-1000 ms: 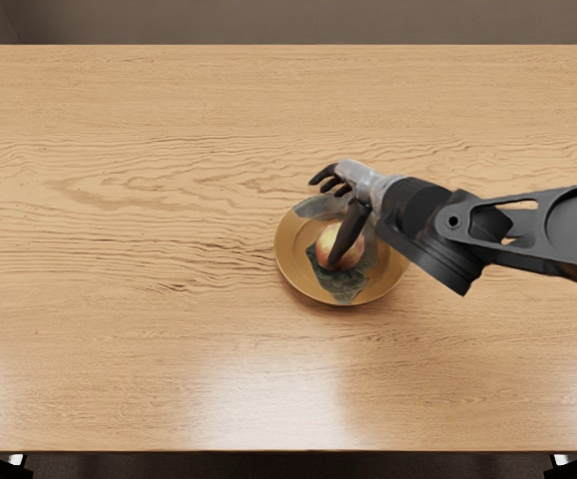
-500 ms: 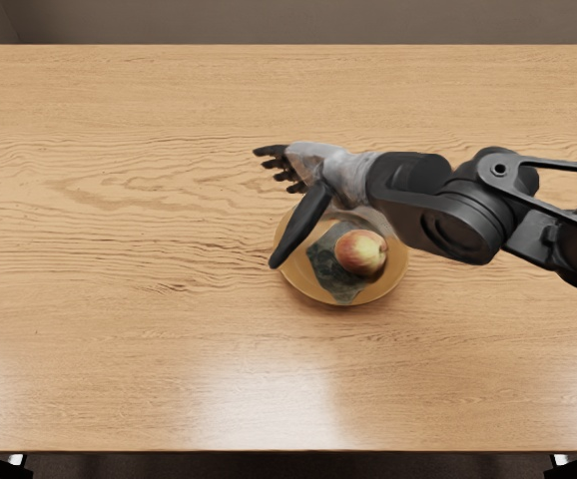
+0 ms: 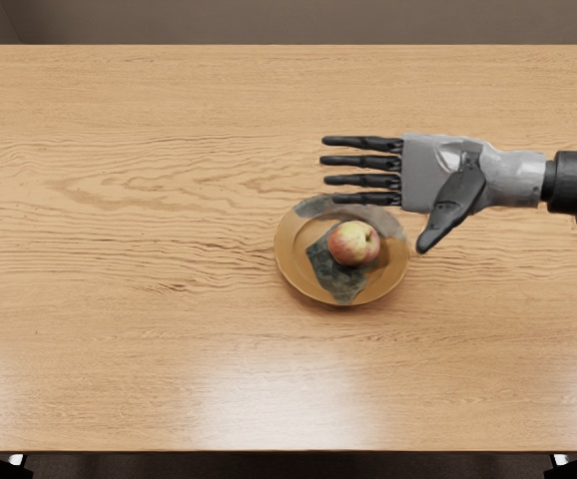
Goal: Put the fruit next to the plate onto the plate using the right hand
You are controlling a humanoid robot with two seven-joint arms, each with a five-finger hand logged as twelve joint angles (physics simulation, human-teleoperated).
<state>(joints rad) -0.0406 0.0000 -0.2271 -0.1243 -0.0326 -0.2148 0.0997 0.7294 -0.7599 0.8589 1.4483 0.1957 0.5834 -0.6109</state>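
Right hand [image 3: 438, 178] enters from the 3 o'clock edge, flat and empty. Its four fingers [image 3: 363, 161] are extended straight and slightly apart toward 9 o'clock, with the thumb angled down toward 7 o'clock. It holds nothing.

Fruit [image 3: 353, 242]: one red-yellow apple, roundish, with no distinct long axis. The direction of its stem cannot be told. It sits on the plate [image 3: 293, 261], slightly toward 1 o'clock of the plate's centre, on a dark mottled patch [image 3: 335, 276].

Relative position: the fruit lies at about 8 o'clock from the hand, near it and not touching. The lowest finger reaches over the plate's 12 o'clock rim.

Count: one hand, one fruit, one plate, one wooden table [image 3: 129, 200].
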